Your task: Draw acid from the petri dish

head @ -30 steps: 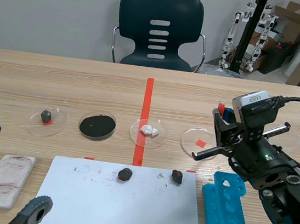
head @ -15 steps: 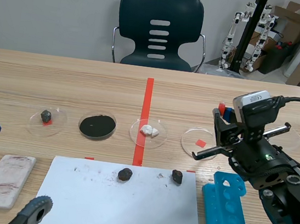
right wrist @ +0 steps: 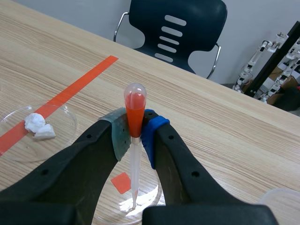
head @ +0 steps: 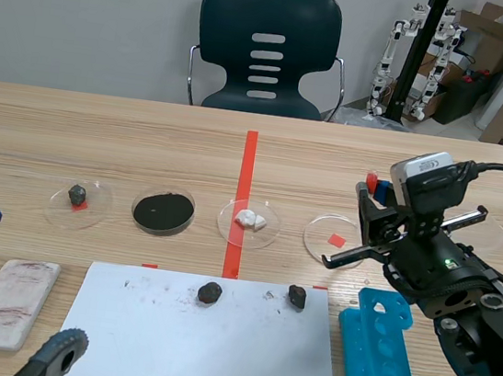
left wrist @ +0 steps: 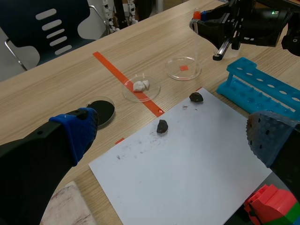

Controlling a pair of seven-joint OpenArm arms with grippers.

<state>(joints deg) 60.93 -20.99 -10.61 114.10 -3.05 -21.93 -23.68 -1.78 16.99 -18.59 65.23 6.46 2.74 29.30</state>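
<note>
My right gripper (right wrist: 135,133) is shut on a clear pipette (right wrist: 134,110) with a red bulb, held upright. The pipette's tip reaches down into a clear petri dish (right wrist: 154,194) that sits over a small red square mark. In the scene view this dish (head: 311,240) lies right of the red tape line, with the right gripper (head: 376,193) just above its right side. My left gripper (head: 11,286) hangs open at the near left, far from the dish, with nothing between its fingers (left wrist: 77,129).
Left of the dish stand three more dishes: white lumps (head: 249,219), black powder (head: 164,211), a small dark rock (head: 77,195). A white sheet (head: 202,348) carries two dark rocks (head: 210,292). A blue tube rack (head: 387,354) lies under the right arm, a white tile (head: 9,300) at near left.
</note>
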